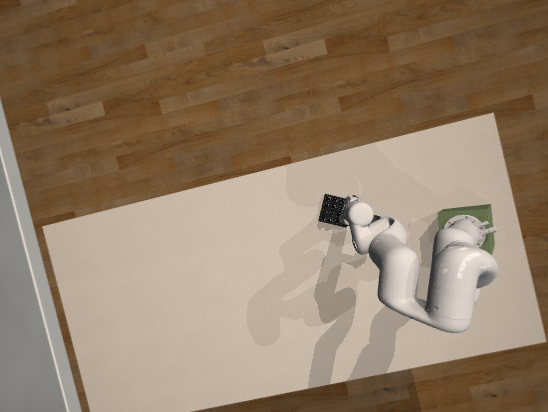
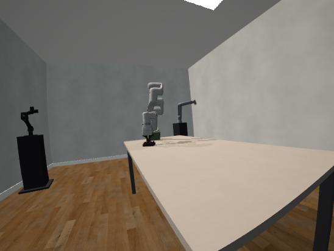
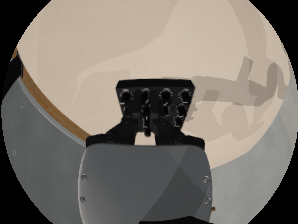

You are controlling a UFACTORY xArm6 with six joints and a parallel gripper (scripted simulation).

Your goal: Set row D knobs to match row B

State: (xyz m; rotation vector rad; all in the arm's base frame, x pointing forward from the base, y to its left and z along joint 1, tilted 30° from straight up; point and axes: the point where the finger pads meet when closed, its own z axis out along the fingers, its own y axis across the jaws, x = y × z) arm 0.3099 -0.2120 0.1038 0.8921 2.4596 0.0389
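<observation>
The pale surface (image 1: pixel 175 300) (image 2: pixel 228 176) (image 3: pixel 115 35) carries the white arm (image 1: pixel 400 270) (image 2: pixel 155 100), which reaches down over the black knob box (image 1: pixel 326 210) (image 2: pixel 149 145) (image 3: pixel 155 83). The box lies flat, its base-side part hidden from above by the wrist. The dark fingers (image 2: pixel 145 137) pinch one small knob (image 3: pixel 146 114); its printed name is unreadable.

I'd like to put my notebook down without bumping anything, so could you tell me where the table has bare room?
The widest bare patch of the table lies between its end farthest from the green base and the knob box. It is crowded at the box, where the jaws stand, and under the bent arm.
</observation>
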